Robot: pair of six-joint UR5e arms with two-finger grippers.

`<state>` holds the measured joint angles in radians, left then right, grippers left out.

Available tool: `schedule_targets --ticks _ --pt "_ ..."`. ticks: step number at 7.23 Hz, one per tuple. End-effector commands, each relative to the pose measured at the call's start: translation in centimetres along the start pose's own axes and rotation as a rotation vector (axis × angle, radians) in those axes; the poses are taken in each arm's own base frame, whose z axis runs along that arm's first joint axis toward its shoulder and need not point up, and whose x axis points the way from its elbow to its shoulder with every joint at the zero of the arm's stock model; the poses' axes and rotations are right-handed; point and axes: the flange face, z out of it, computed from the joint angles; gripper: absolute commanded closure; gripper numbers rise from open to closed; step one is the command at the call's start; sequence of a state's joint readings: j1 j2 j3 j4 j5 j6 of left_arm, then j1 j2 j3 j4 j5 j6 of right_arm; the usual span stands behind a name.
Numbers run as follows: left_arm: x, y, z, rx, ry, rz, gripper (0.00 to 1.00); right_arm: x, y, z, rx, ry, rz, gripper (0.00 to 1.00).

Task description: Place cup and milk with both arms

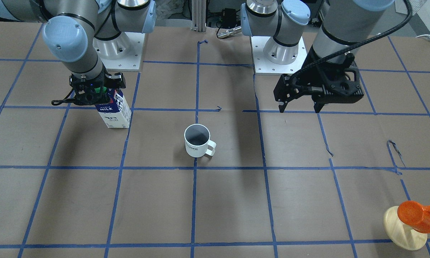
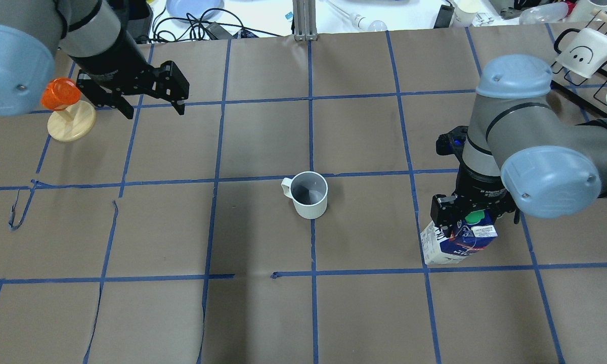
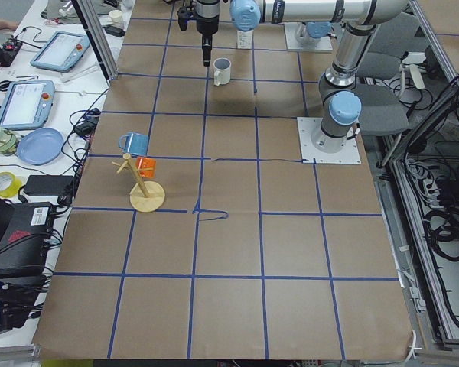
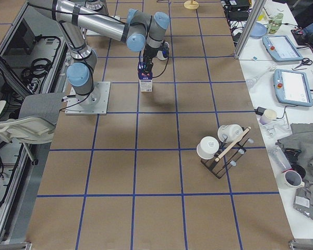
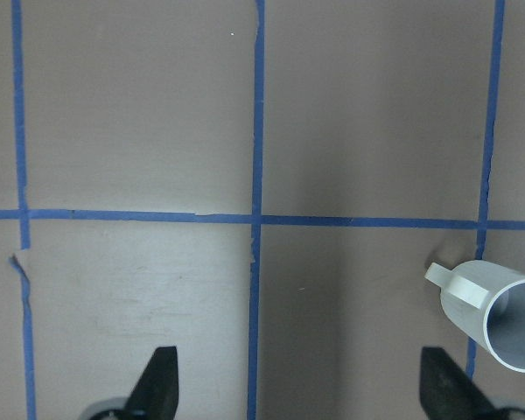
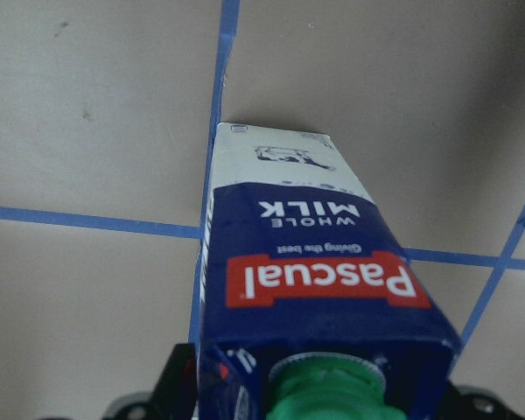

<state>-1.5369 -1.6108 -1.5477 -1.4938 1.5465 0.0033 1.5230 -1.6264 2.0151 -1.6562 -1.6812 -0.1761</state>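
The white cup [image 1: 197, 141] stands upright at the table's middle, its handle toward my left side; it also shows in the overhead view [image 2: 311, 194] and at the right edge of the left wrist view [image 5: 499, 319]. My right gripper [image 2: 473, 215] is closing on the top of the blue and white milk carton [image 2: 455, 247], by its green cap. The milk [image 1: 116, 113] is upright, its base at or just above the table; I cannot tell which. The right wrist view shows the milk [image 6: 315, 271] from above. My left gripper [image 2: 154, 108] is open and empty, raised above the table, apart from the cup.
An orange cup on a pale wooden stand [image 2: 68, 114] is at the far left, close to my left gripper. A black rack with white mugs [image 2: 587, 50] stands at the far right. Blue tape lines grid the brown table [image 2: 263, 313].
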Motion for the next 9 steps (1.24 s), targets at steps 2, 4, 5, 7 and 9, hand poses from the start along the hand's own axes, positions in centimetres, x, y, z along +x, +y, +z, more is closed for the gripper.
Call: schedule_targets --ticks 2,4,5,7,9 --pt "-0.5 -0.8 -0.7 0.002 0.004 -0.017 0.07 0.3 -0.5 -1.2 0.043 0.006 0.016 0.72" --pt "-0.4 -0.1 -1.1 0.003 -0.008 -0.003 0.06 1.4 -1.5 -4.4 0.103 -0.004 0.043 0.72" --pt "-0.4 -0.1 -1.3 0.004 -0.008 -0.001 0.05 2.1 -3.6 -6.0 0.119 -0.007 0.05 0.71" --pt "-0.4 -0.1 -1.3 0.004 -0.009 0.0 0.04 2.2 -7.4 -9.1 0.166 -0.073 0.068 0.71" --pt "-0.4 -0.1 -1.3 0.006 -0.008 0.0 0.04 -1.8 -10.2 -8.6 0.155 -0.15 0.144 0.71"
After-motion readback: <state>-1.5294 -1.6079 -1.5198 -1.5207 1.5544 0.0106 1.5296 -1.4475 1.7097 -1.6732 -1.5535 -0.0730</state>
